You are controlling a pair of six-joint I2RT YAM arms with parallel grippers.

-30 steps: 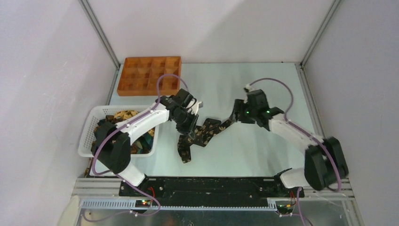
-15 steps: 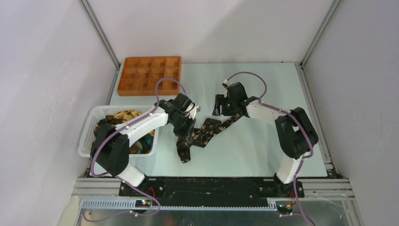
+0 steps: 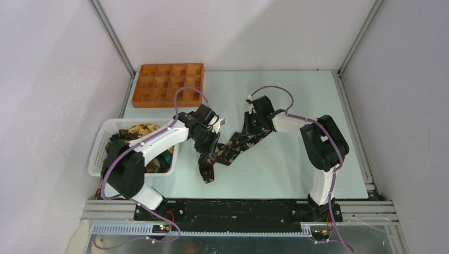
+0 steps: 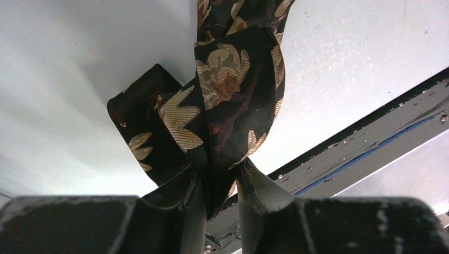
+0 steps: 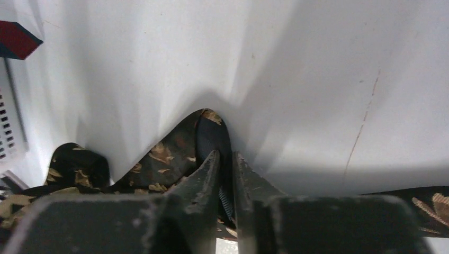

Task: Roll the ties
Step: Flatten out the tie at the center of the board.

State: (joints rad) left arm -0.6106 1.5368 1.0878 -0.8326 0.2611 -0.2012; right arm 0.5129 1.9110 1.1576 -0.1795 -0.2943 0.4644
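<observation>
Top view: one long dark black-green fabric necktie with gold leafy print (image 3: pixel 235 145) lies in a zigzag on the pale table (image 3: pixel 296 159), with the left gripper (image 3: pixel 210 149) and the right gripper (image 3: pixel 247 127) both on it. One white plastic mesh basket (image 3: pixel 99 153) on the left holds more ties (image 3: pixel 138 129), number unclear. One orange compartment tray (image 3: pixel 168 84) sits behind. Left wrist: fingers nearly closed, pinching a fold of the necktie. Right wrist: jaws nearly together, nipping the necktie's raised end.

Both arms reach inward, left fingers (image 4: pixel 262 193) and right fingers (image 5: pixel 198 182) each pinching the tie (image 3: pixel 235 145).
</observation>
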